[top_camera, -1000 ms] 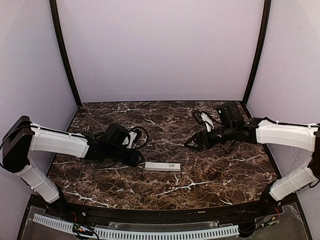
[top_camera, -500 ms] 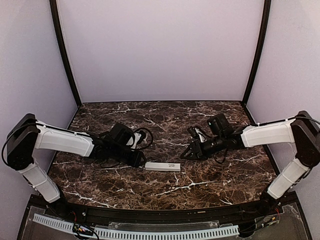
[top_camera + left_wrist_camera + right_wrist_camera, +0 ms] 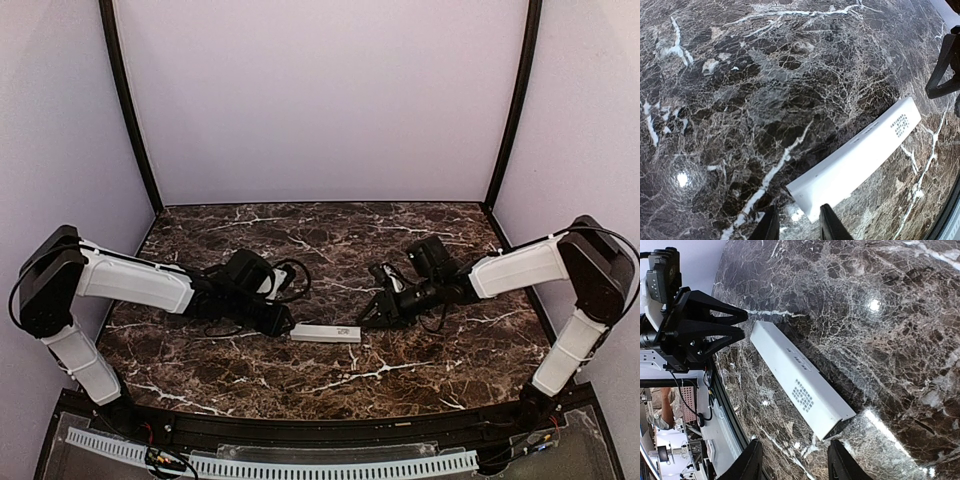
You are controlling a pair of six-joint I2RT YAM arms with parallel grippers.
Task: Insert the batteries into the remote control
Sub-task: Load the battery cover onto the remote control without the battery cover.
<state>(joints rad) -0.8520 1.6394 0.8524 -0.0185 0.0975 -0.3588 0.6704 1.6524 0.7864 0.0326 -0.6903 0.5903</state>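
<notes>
The right end effector point(image 3: 375, 312) comes down from above the surface toward the remote control point(image 3: 325, 333); the left end effector point(image 3: 282, 324) nudges nearer.

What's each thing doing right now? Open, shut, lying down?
remote control: lying flat on the table, printed side up, not gripped.
left tool: open, empty, low at one end of the remote control.
right tool: open, empty, low at the other end.

Lilac walls point(image 3: 320, 100) — dark marble tabletop point(image 3: 330, 375)
</notes>
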